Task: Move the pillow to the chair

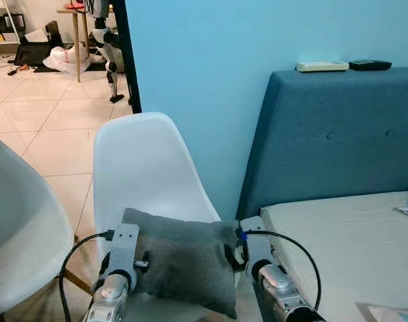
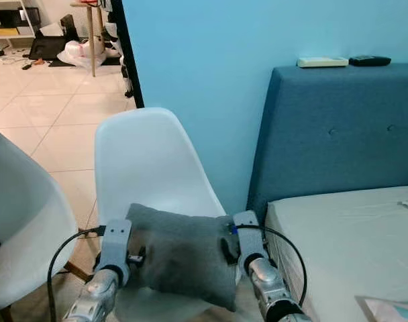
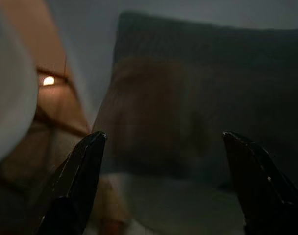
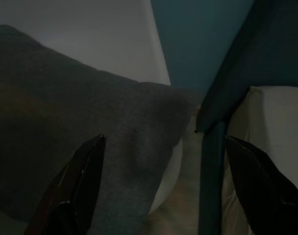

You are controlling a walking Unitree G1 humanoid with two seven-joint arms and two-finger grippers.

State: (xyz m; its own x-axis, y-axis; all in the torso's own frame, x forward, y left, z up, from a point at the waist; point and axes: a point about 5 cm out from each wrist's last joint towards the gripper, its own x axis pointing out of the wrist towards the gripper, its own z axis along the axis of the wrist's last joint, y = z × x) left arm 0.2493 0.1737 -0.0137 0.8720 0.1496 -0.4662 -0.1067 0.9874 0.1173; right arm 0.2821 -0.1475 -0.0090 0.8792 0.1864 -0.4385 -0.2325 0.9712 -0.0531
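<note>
left claw – released | right claw – released | grey woven pillow on moulded white chair

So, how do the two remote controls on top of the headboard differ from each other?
The white remote is pale and looks longer; the black remote is dark and looks shorter. The white remote lies nearer the headboard's left corner, the black remote further right. Both lie flat on the top edge against the blue wall.

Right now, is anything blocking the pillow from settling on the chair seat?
Nothing visible does. The grey pillow is already over the white chair seat, between the left claw and right claw, both open.
</note>
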